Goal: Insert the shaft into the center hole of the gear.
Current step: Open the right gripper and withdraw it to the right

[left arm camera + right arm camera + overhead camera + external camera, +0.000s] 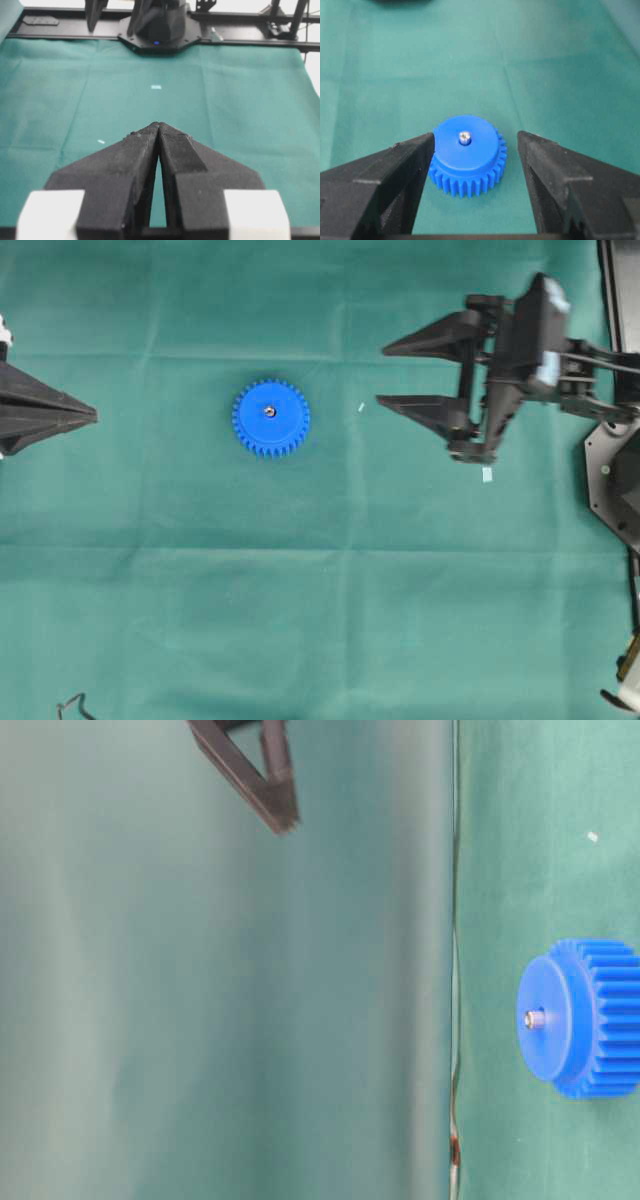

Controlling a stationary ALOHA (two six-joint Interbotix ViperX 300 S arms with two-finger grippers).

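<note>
The blue gear (271, 418) lies flat on the green cloth, left of centre. The shaft (270, 411), a small silvery pin, stands in the center hole of its hub and fills it, its tip poking out a little (535, 1018). The right wrist view shows the gear (468, 155) and the pin end (464, 137) between the open fingers. My right gripper (385, 374) is open and empty, well to the right of the gear. My left gripper (93, 416) is shut and empty at the left edge; its tips meet in the left wrist view (158, 124).
A small pale scrap (361, 407) lies on the cloth between the gear and the right gripper, and a pale rectangular scrap (487, 474) lies below the right gripper. The right arm's base (615, 470) stands at the right edge.
</note>
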